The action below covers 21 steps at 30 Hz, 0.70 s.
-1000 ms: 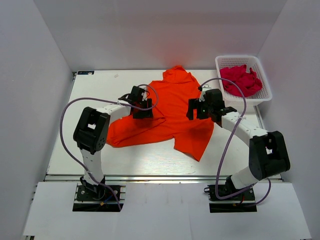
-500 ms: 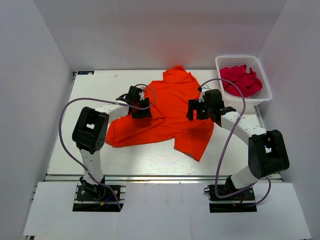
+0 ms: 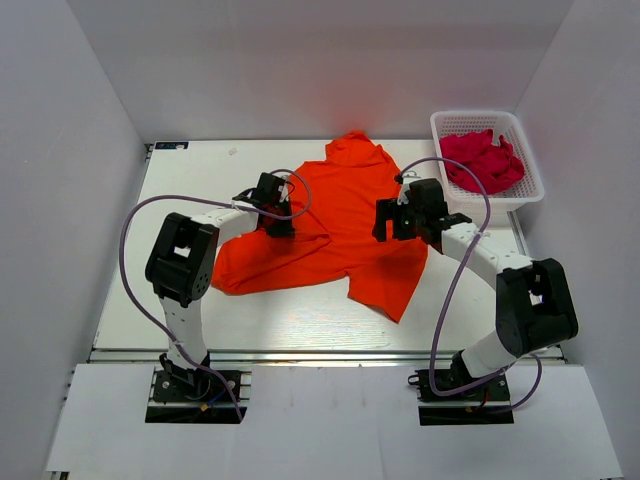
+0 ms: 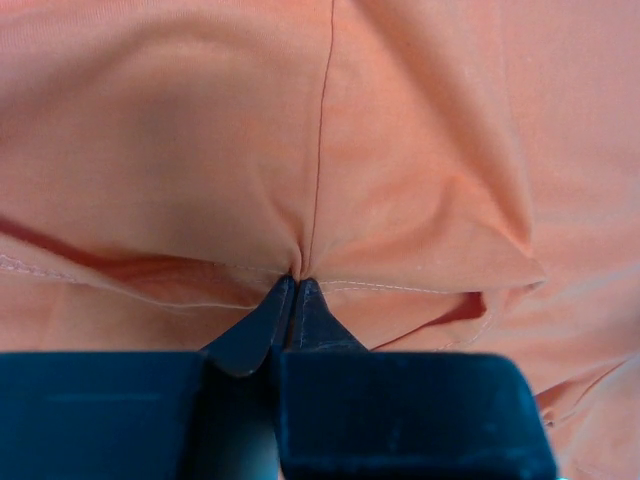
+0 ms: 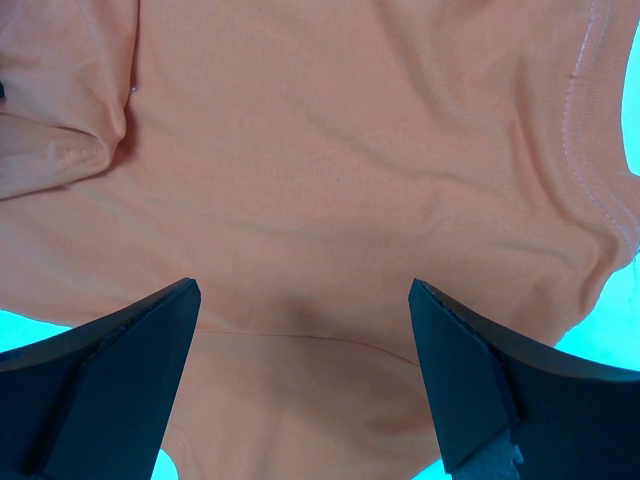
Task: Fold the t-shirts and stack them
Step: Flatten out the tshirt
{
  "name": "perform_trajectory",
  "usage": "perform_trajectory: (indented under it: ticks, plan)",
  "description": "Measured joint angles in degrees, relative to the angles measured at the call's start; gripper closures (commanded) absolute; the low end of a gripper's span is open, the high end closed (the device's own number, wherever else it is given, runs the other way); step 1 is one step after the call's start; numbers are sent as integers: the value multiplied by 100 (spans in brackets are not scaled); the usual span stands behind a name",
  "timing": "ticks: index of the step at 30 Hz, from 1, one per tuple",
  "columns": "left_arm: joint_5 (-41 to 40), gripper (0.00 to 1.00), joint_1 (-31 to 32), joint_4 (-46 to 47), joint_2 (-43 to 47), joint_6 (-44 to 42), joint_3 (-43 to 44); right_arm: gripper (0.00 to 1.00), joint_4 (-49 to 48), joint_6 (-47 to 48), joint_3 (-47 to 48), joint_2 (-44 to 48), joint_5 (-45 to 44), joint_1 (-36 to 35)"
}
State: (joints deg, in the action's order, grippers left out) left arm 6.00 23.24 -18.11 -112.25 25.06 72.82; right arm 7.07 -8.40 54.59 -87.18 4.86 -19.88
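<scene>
The left gripper (image 4: 296, 286) has its two dark fingers (image 4: 262, 325) pressed together on a small pinch of the orange-red t-shirt (image 3: 340, 250). The fabric gathers into a pucker right at the tips. In the left wrist view a seam runs from that pinch straight up toward 12 o'clock, and stitched hem lines trail away toward 9 and 3 o'clock. From above, this gripper (image 3: 276, 216) sits at the shirt's 9 o'clock side, on a bunched fold.

The right gripper (image 5: 302, 305) has its fingers (image 5: 150, 330) spread wide apart with nothing between them but the orange cloth lying below. The tips are held clear above the fabric. A stitched hem curves down the cloth at about 2 o'clock in that view, and bare table shows at 3 and 8 o'clock. In the top view this gripper (image 3: 388, 220) is over the shirt's 3 o'clock side.

The orange-red t-shirt lies crumpled and unfolded across the middle of the white table (image 3: 180, 190), its neck end toward 12 o'clock and a loose corner reaching toward 5 o'clock. At about 2 o'clock from it, near the table's far right corner, stands a white lattice basket (image 3: 478, 116) holding the crimson-pink t-shirts (image 3: 482, 160) in a heap.
</scene>
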Motion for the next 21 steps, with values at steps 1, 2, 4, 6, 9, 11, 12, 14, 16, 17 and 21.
perform_trajectory:
  ticks: [1,2,4,6,9,11,12,14,16,17,21]
  plan:
    - [-4,100,0,-13,0,-2,0,9,0,0,0,-7,7,0]
    - [-20,100,0,-35,4,0,0,9,0,0,0,-15,11,0]
    - [-42,100,0,-72,17,-17,0,9,0,0,0,-31,24,0]
    - [-63,100,0,-140,37,-37,22,9,0,0,0,-33,26,0]
    - [-120,100,0,-317,50,-107,195,9,0,0,0,-33,28,0]
    - [-173,100,0,-420,98,-197,343,9,0,0,0,-33,28,0]
    - [-203,100,0,-450,140,-247,389,9,0,0,0,-33,26,0]
    - [-286,100,0,-584,214,-348,555,9,0,0,0,-35,26,0]
    - [-400,100,-4,-680,254,-444,752,9,0,0,0,-42,26,0]
    - [-442,100,-20,-723,264,-492,850,9,0,0,0,-46,26,0]
    - [-623,100,-186,-909,267,-660,1187,9,0,0,0,-59,24,0]
